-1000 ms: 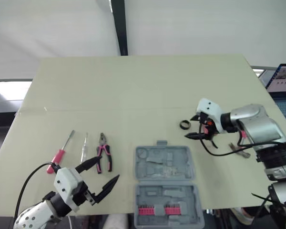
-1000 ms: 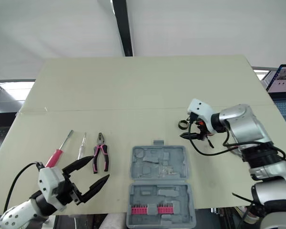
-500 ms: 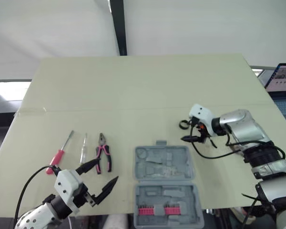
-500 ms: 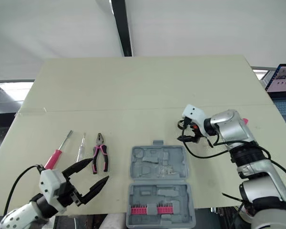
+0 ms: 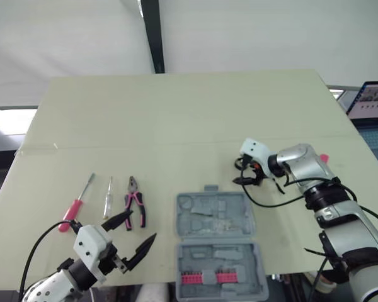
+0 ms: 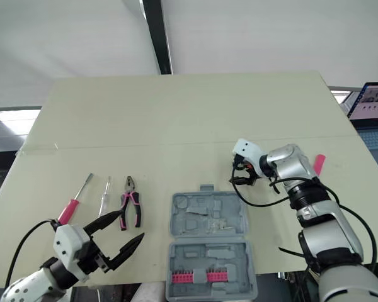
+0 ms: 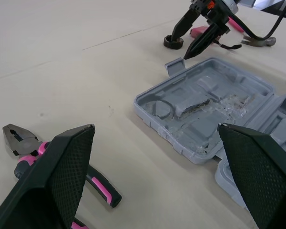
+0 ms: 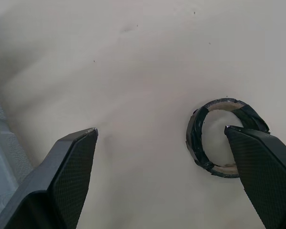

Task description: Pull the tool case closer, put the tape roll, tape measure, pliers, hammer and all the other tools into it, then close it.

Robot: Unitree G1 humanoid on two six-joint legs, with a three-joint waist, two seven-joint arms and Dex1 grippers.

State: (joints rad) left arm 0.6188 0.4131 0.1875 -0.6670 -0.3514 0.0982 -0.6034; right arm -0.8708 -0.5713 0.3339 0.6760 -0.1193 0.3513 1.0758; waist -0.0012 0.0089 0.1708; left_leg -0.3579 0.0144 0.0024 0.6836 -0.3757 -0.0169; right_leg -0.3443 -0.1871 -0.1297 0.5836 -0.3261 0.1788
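1. Here, the grey tool case (image 5: 189, 220) lies open on the table (image 5: 176, 113), close to the near edge and a little right of the middle. Both halves lie flat, and a row of pink bits (image 5: 205, 277) sits in the half nearest to that edge.
2. The right gripper (image 8: 160, 130) is low over the table, just beyond the far right corner of the case. Its fingers are spread apart and grasp nothing. One fingertip is over the rim of the black tape roll (image 8: 194, 138), and the other is over bare table beside the latch tab of the case. Whether the first fingertip touches the roll, I cannot tell.
3. The tape roll lies flat on the table, near the case but apart from it.
4. The left gripper (image 5: 140, 228) hovers at the near edge, left of the case, with its fingers released wide and empty.
5. The pliers (image 5: 135, 204) lie left of the case, head toward the far edge and pink-and-black handles toward the near edge.
6. Further toward the left edge lie a clear-handled screwdriver (image 5: 107, 196) and a pink-handled screwdriver (image 5: 77, 201), side by side and not touching.
7. The hammer (image 7: 257, 42) lies toward the right edge, partly hidden by the right arm.
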